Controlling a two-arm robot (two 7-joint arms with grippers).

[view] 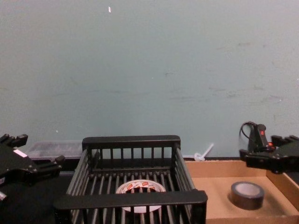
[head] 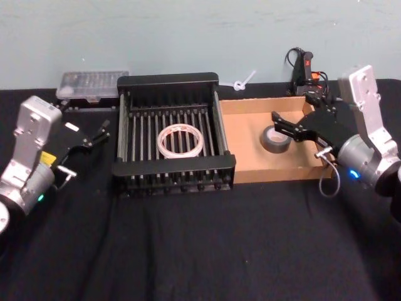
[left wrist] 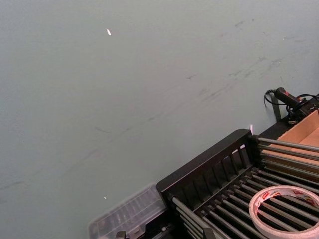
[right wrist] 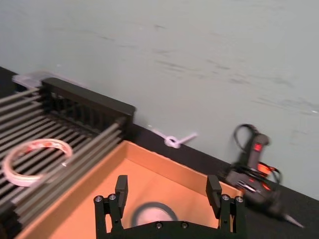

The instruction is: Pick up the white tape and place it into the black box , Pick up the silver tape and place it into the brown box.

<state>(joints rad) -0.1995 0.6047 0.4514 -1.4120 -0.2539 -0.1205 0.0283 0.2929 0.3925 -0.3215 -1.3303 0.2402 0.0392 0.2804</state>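
The white tape (head: pixel 160 141) (view: pixel 140 186) lies flat on the slatted floor of the black box (head: pixel 169 80) (left wrist: pixel 199 174). The silver tape (head: pixel 276 148) (view: pixel 247 196) lies flat on the floor of the brown box (head: pixel 244 147) (right wrist: pixel 149 174), right beside the crate. My right gripper (head: pixel 279 123) (right wrist: pixel 167 189) hovers open just above the silver tape (right wrist: pixel 152 205), with nothing between its fingers. My left gripper (head: pixel 99 133) (view: pixel 32 154) is open and empty, raised at the crate's left side. In the left wrist view the white tape (left wrist: pixel 286 190) shows inside the crate.
A clear plastic case (head: pixel 91 83) sits behind the crate at the back left. A black and red tool with a cable (head: pixel 304 69) and a white zip tie (head: pixel 241 83) lie behind the brown box. The black tabletop (head: pixel 200 251) spreads in front.
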